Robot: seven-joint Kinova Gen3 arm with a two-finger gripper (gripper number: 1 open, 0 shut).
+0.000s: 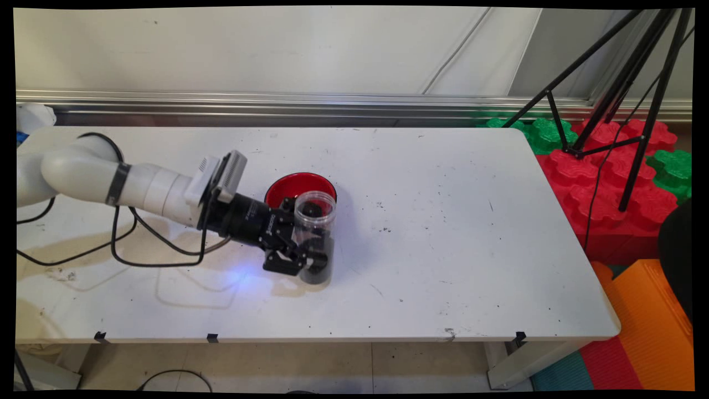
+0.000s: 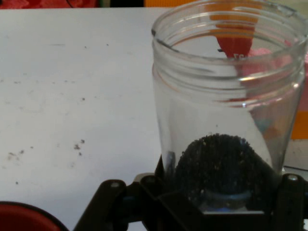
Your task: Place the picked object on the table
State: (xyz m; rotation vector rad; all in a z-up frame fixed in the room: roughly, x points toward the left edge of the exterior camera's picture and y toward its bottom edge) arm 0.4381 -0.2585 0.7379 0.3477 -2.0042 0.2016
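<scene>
A clear, lidless jar [image 1: 317, 209] stands upright near the middle of the white table [image 1: 443, 249], with a heap of dark granules in its bottom. My gripper [image 1: 312, 252] reaches in from the left and is shut on the jar's lower half, one finger on each side. In the hand view the jar [image 2: 226, 96] fills the right half, with the gripper [image 2: 224, 204] clasping its base. A red bowl [image 1: 292, 187] with a black outside sits just behind the jar, touching or nearly touching it. Its rim shows as the red bowl [image 2: 21, 219] at the lower left of the hand view.
Black cables [image 1: 127, 244] trail over the table's left part under the arm. A black tripod [image 1: 620, 105] stands off the table's right end over red and green foam blocks [image 1: 604, 177]. Orange mats [image 1: 648, 321] lie on the floor at right.
</scene>
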